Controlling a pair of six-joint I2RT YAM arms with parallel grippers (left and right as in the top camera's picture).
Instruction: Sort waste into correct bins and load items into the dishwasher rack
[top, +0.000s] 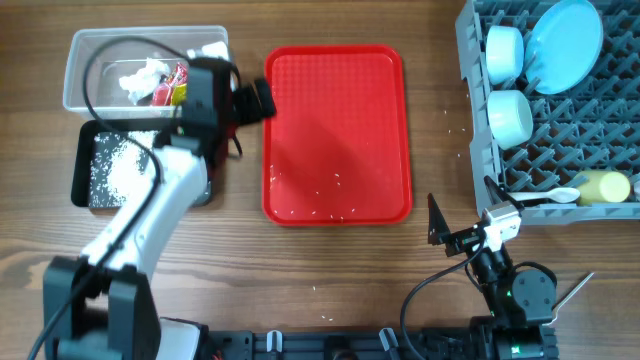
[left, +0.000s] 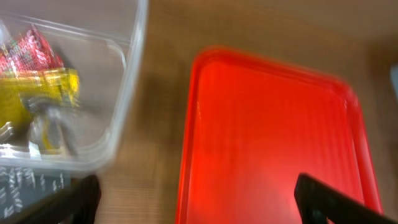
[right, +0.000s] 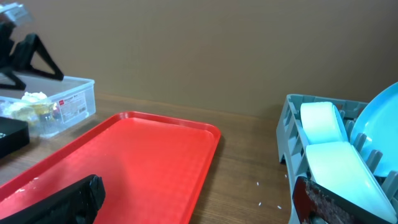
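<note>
The clear bin (top: 145, 45) at the back left holds crumpled white tissue (top: 140, 78) and red and yellow wrappers (left: 37, 74). In front of it, the black bin (top: 85, 160) holds white grains. My left gripper (top: 252, 100) hangs open and empty over the gap between the clear bin and the red tray (top: 338, 110). The grey dishwasher rack (top: 480, 150) at the right carries a pale blue plate (top: 565, 45), two bowls (top: 505, 52) (top: 510, 115), a yellow cup (top: 605, 187) and a white spoon (top: 548, 198). My right gripper (right: 199, 199) is open and empty, raised near the rack's front corner.
A few loose grains lie on the tray's front part (top: 330, 195) and on the wood beside the rack (right: 267, 193). A thin pale stick-like thing (top: 575, 290) lies by the right arm's base. Bare wood runs between the tray and the rack.
</note>
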